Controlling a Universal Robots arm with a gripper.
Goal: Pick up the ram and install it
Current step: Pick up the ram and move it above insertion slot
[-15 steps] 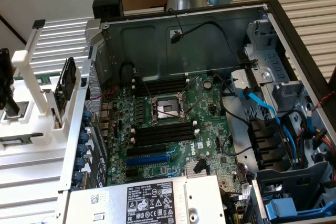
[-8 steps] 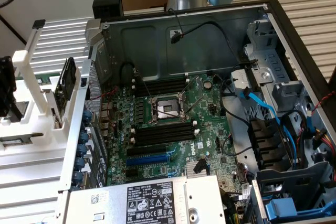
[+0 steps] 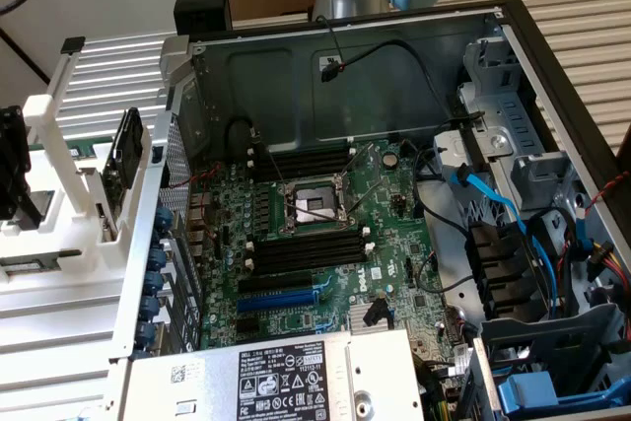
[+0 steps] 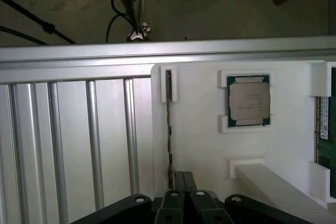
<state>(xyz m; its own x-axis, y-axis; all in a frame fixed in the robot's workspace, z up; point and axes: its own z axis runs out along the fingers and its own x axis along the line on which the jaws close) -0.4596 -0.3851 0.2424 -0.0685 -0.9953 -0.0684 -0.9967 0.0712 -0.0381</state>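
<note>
White plastic rack (image 3: 44, 115) is sitting at the exterior view's 9 o'clock, with the open steel case (image 3: 286, 86) toward 3. Thin ram (image 4: 169, 124) is standing edge-on in the rack's slot. Black end effector (image 4: 182, 178) is pinching closed just beside it, and a square silver processor (image 4: 249, 100) is sitting nearby.

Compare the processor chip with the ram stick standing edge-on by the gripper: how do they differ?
The processor chip is square and silver with a green border; the ram is a long, narrow strip. The chip shows its broad face to the wrist camera; the ram shows only its thin edge. The shut gripper sits at one end of the ram, well apart from the chip. Both sit in the white holder.
</note>
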